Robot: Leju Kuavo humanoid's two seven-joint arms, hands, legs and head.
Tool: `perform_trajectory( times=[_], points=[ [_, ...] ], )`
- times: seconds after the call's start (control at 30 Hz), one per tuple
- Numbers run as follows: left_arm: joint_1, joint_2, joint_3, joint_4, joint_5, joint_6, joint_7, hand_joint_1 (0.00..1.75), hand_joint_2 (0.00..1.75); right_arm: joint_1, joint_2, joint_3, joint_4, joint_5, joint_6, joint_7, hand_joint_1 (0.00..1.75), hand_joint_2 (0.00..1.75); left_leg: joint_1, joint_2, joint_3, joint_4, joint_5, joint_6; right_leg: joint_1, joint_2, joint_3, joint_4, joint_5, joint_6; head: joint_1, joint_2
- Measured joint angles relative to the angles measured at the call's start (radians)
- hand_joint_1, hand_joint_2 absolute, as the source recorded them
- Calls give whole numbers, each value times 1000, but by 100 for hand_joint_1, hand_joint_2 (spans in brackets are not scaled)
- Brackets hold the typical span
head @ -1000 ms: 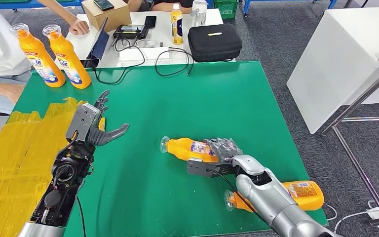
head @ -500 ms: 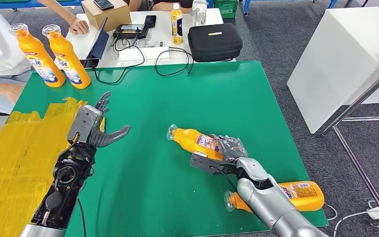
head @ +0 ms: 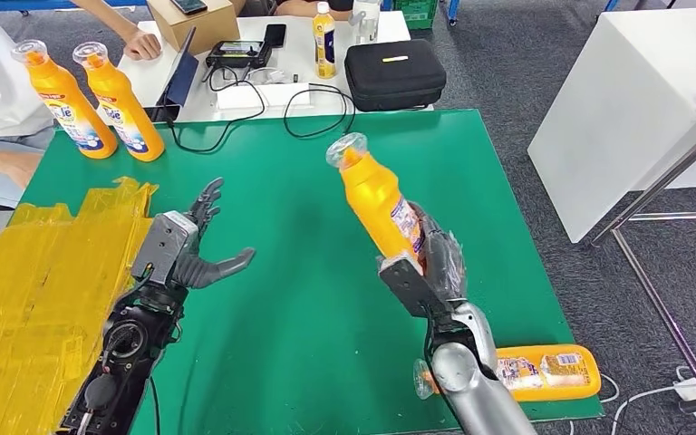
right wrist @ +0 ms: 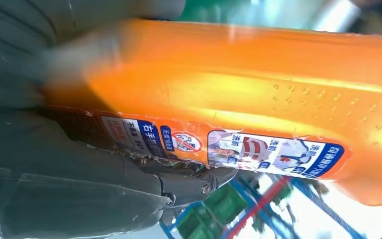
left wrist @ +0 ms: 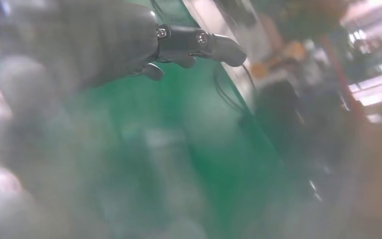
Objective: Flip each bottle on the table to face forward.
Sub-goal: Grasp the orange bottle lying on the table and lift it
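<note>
R hand (head: pixel 430 258) grips bottle (head: pixel 379 198) off table, cap up-left, tilted; L hand (head: pixel 186 256) prob. loose, fingers spread.

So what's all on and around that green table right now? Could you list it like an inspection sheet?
Surface: green table, with crinkled yellow tape over its left part.
Job's things: held bottle lifted off the table, cap up and tilted; lying bottle on its side at the near right edge; two standing bottles upright at the far left corner.
Clutter: black case, cardboard box, small drink bottle and devices on the white table behind.
Hands: right hand grips the held bottle's lower body; left hand holds nothing, fingers spread.
Cables: black cables trail onto the green table's far edge.
Surroundings: a person's arm at the box; grey carpet.
</note>
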Motion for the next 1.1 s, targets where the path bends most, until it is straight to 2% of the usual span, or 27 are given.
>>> perform_trajectory(
  times=[0.27, 0.37, 0.87, 1.1],
  points=[
    [8, 2, -70, -40, 252, -225, 3, 0, 175, 47, 46, -26, -88, -82, -25, -110, 175, 175, 0, 0, 0, 0, 0, 0, 0, 0, 0, 0, 0, 0, 0, 0],
    [1, 2, -91, -40, 334, -279, 14, 0, 175, 46, 60, -24, -90, -102, -25, -137, 175, 175, 0, 0, 0, 0, 0, 0, 0, 0, 0, 0, 0, 0, 0, 0],
    [-30, 5, -149, -40, 393, -298, 25, 0, 175, 39, 83, 3, -87, -114, -22, -142, 175, 175, 0, 0, 0, 0, 0, 0, 0, 0, 0, 0, 0, 0, 0, 0],
    [-42, 9, -177, -45, 426, -284, 31, 0, 175, 14, 95, 53, -50, -92, -1, -143, 175, 175, 0, 0, 0, 0, 0, 0, 0, 0, 0, 0, 0, 0, 0, 0]
  ],
)
